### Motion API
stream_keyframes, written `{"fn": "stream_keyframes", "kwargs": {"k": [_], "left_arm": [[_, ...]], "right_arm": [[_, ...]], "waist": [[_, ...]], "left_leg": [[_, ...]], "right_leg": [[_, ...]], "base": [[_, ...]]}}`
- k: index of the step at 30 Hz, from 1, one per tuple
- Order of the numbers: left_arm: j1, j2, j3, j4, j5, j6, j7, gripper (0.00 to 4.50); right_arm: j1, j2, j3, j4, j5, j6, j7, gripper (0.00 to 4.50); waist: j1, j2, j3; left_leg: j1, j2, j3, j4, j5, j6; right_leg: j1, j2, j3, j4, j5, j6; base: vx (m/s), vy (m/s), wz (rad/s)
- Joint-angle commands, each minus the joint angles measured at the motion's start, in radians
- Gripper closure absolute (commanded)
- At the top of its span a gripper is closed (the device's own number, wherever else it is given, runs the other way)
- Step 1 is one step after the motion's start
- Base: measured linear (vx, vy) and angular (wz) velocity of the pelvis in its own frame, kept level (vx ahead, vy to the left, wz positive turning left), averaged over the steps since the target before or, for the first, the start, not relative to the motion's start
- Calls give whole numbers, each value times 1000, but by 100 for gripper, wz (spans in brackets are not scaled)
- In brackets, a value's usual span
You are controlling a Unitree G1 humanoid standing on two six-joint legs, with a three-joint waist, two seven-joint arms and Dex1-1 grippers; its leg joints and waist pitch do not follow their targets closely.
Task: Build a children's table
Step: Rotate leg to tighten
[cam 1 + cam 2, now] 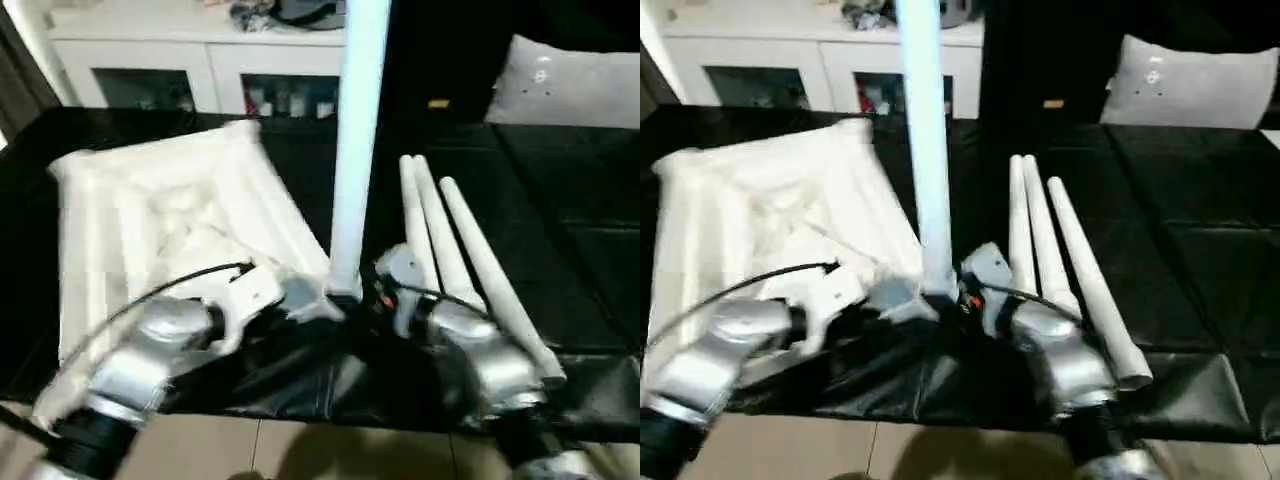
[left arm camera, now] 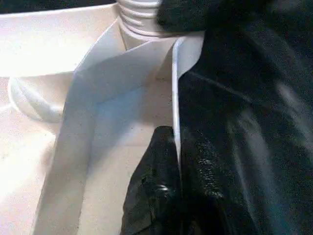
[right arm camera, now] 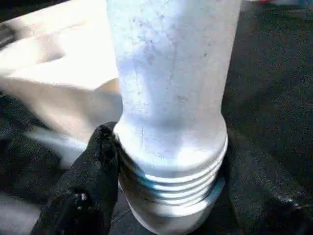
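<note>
Left — the table top (image 1: 165, 215) lies upside down on the black sheet (image 1: 560, 200), its ribbed underside facing up and its near edge toward the robot. The left gripper (image 2: 178, 181) is clamped on the thin white side wall of the top near its near right corner; in the left wrist view one black finger (image 2: 151, 191) sits inside the wall and the other outside, pressed against it.

Centre — one white tube leg (image 1: 358, 140) stands upright at that corner of the top, its threaded base (image 3: 171, 181) down at the corner socket. The right gripper (image 3: 164, 196) brackets this threaded end: a black fingertip (image 3: 95, 171) lies against one side of the threads, the other side is dark, and whether the jaws actually press the leg cannot be told.

Right — three more tube legs (image 1: 460, 250) lie side by side on the black sheet, fanning slightly away from the robot, just beyond the right silver forearm (image 1: 490, 360).

Background — a white cabinet with glass doors (image 1: 200, 70) stands behind the table, and a grey cushion (image 1: 570, 85) lies at far right.
</note>
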Motion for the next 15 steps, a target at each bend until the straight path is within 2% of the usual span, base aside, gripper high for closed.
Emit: {"fn": "stream_keyframes", "kwargs": {"k": [1, 2, 3, 5, 8, 9, 10, 12, 13, 14, 15], "left_arm": [[11, -120, -87, -90, -27, 28, 63, 450], [11, -120, -87, -90, -27, 28, 63, 450], [7, -151, -87, -89, -10, 54, 113, 450], [-4, -167, -89, -66, 7, 53, 142, 450], [-21, -164, -87, -32, 40, 42, 162, 450], [-26, -160, -85, -24, 46, 40, 162, 450], [-26, -160, -83, -22, 47, 40, 163, 450], [-35, -144, -66, 6, 53, 24, 159, 450], [-44, -122, -57, 31, 53, -1, 141, 450], [-51, -96, -52, 49, 49, -21, 115, 450], [-54, -83, -50, 57, 48, -30, 102, 450]], "right_arm": [[-28, 90, 54, 88, -26, 12, -83, 181], [-28, 90, 54, 88, -26, 12, -83, 181], [-44, 107, 43, 117, -32, 5, -109, 181], [-52, 117, 4, 127, 2, 16, -111, 111], [-45, 103, -11, 121, 2, 8, -97, 101], [-41, 97, -10, 118, -1, 1, -89, 76], [-41, 95, -10, 118, -3, -2, -88, 68], [-33, 73, -17, 105, -7, -26, -76, 64], [-27, 51, -26, 84, 1, -36, -55, 47], [-20, 23, -28, 55, 10, -40, -14, 47], [-17, 8, -27, 41, 12, -44, 6, 24]], "waist": [[6, -11, -39], [5, -8, -38], [6, -10, -42], [8, -10, -41], [16, -9, -45], [19, -6, -47], [21, -7, -47], [22, -5, -45], [24, 0, -43], [27, -3, -43], [31, -3, -43]], "left_leg": [[2, 59, -30, -83, -229, -3], [2, 57, -30, -84, -231, 0], [1, 57, -29, -83, -220, 4], [2, 56, -29, -82, -220, 14], [0, 57, -29, -82, -193, 23], [1, 56, -28, -81, -179, 26], [0, 55, -26, -79, -172, 29], [0, 56, -27, -81, -186, 27], [2, 55, -28, -83, -207, 24], [3, 55, -28, -83, -222, 21], [2, 54, -30, -84, -225, 22]], "right_leg": [[28, -94, 56, -99, -321, -170], [28, -92, 54, -101, -314, -173], [30, -92, 54, -98, -296, -171], [30, -89, 54, -99, -277, -172], [32, -88, 54, -95, -225, -168], [31, -87, 53, -94, -193, -170], [32, -87, 53, -92, -172, -175], [32, -88, 52, -94, -184, -175], [30, -88, 52, -99, -216, -170], [31, -89, 53, -101, -243, -159], [33, -88, 52, -103, -254, -151]], "base": [[0, 0, 0], [0, 0, 0], [0, 0, 0], [0, 0, 0], [0, 0, 0], [0, 0, 0], [0, 0, 0], [0, 0, 0], [0, 0, 0], [0, 0, 0], [0, 0, 0]]}}
